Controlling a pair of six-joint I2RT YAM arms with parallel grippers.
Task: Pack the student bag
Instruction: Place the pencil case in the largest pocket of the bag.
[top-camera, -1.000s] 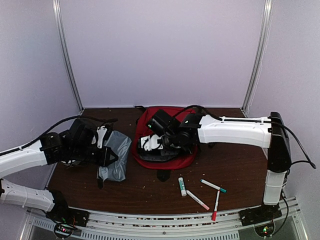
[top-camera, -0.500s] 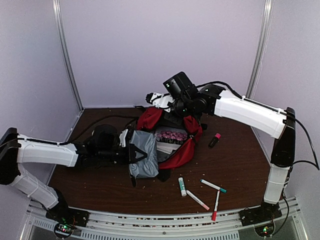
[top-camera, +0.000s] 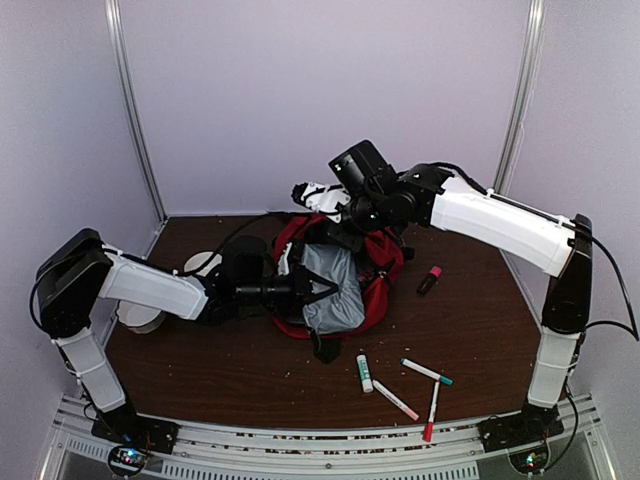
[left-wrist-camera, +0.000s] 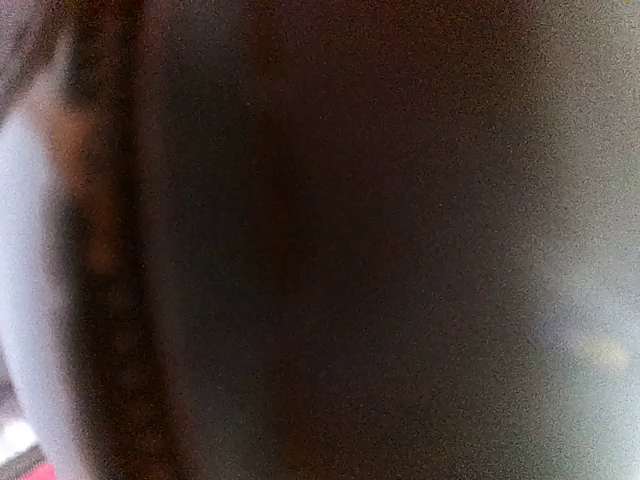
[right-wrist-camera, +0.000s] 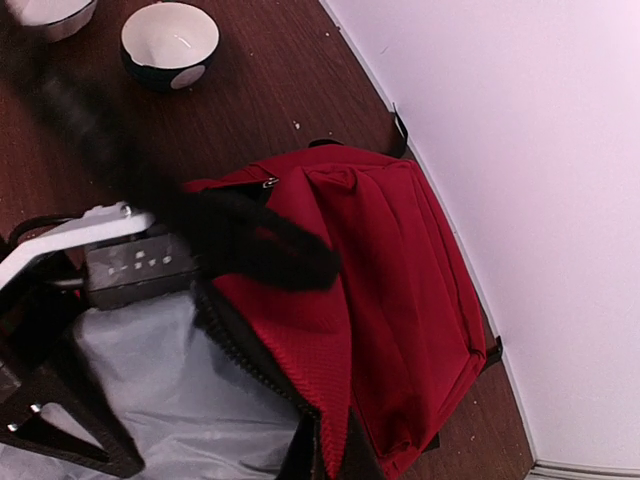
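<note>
The red student bag (top-camera: 375, 268) lies at the middle back of the table with its mouth held open towards the left. My right gripper (top-camera: 348, 232) is shut on the bag's upper zipper edge (right-wrist-camera: 335, 400) and holds it up. My left gripper (top-camera: 308, 290) is shut on a grey pouch (top-camera: 335, 290) that sits in the bag's mouth. In the right wrist view the pouch (right-wrist-camera: 170, 400) lies under the red flap, with the left gripper's black fingers (right-wrist-camera: 55, 420) beside it. The left wrist view is dark and blurred and shows nothing clear.
A glue stick (top-camera: 364, 372) and three markers (top-camera: 427, 372) lie at the front right. A pink highlighter (top-camera: 430, 279) lies right of the bag. Two bowls (top-camera: 200, 262) stand at the left, both of them also in the right wrist view (right-wrist-camera: 170, 40).
My left arm has carried the grey pouch to the right, from beside the bag into its open mouth. My right gripper keeps the bag's edge lifted, almost unmoved over the last half second.
</note>
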